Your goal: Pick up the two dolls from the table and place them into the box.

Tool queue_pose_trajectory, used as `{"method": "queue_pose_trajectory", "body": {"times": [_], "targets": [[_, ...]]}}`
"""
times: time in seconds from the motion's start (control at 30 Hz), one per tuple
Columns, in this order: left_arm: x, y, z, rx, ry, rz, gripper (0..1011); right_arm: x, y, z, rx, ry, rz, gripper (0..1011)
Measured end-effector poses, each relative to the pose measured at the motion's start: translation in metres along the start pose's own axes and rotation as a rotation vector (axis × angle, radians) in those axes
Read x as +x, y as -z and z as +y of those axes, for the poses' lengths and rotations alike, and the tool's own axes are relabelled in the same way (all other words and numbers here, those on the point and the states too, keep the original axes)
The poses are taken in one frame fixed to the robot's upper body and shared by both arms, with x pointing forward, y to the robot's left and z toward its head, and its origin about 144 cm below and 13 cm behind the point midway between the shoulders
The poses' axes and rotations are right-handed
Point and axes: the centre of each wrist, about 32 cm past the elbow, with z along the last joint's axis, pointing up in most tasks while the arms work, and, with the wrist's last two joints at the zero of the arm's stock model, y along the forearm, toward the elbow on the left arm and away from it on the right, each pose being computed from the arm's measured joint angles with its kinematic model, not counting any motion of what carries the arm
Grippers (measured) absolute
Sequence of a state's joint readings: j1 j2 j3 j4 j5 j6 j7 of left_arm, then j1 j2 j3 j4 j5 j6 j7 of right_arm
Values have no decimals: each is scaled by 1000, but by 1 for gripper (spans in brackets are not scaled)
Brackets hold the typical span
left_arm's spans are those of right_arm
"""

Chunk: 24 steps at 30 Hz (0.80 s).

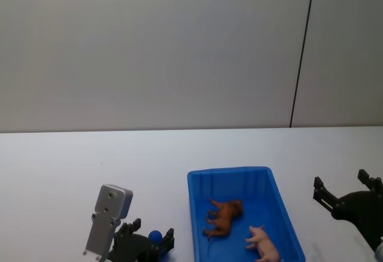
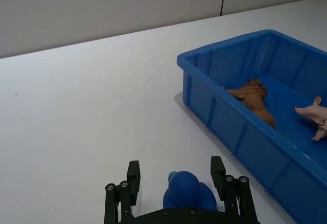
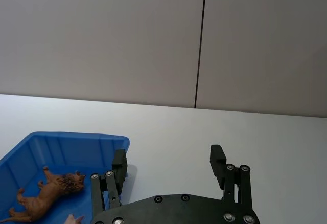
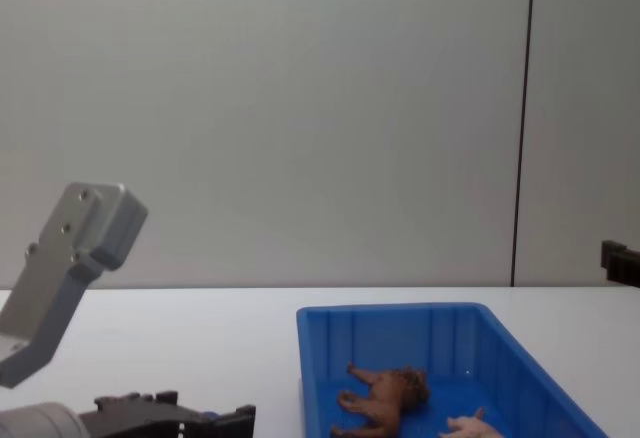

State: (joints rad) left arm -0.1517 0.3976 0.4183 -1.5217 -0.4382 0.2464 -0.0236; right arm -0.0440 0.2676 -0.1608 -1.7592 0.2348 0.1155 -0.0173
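Two dolls, the brown lion figurine and the pink pig figurine, are being held inside the blue bin. The left gripper, jaws spread around a dark-blue doll and starting to close, is being kept left of it; the right gripper, open and empty, right of it.

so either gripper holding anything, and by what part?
No. Left gripper is starting to close around the blue doll, not clamping it; right gripper open, empty. Two dolls lie in the box.

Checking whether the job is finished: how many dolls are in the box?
2. The brown doll lies mid-box; the pink doll lies near the box's corner closest to the robot's right. A blue one still shows on the table.
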Motion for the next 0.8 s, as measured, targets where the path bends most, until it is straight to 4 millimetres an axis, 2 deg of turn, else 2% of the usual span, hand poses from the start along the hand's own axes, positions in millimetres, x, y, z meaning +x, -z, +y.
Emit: {"method": "queue_pose_trajectory", "body": {"times": [0.2, 0.3, 0.43, 0.47, 0.53, 0.8], "targets": [[0, 4, -3, 17, 6, 11, 716, 0, 0, 0, 0, 0, 0, 1001], [0, 6, -4, 22, 7, 15, 657, 0, 0, 0, 0, 0, 0, 1001], [0, 7, -4, 22, 7, 17, 499, 0, 0, 0, 0, 0, 0, 1001], [0, 7, -4, 22, 7, 17, 499, 0, 0, 0, 0, 0, 0, 1001], [0, 7, -5, 17, 7, 18, 367, 0, 0, 0, 0, 0, 0, 1001], [0, 4, -4, -20, 5, 14, 276, 0, 0, 0, 0, 0, 0, 1001]]}}
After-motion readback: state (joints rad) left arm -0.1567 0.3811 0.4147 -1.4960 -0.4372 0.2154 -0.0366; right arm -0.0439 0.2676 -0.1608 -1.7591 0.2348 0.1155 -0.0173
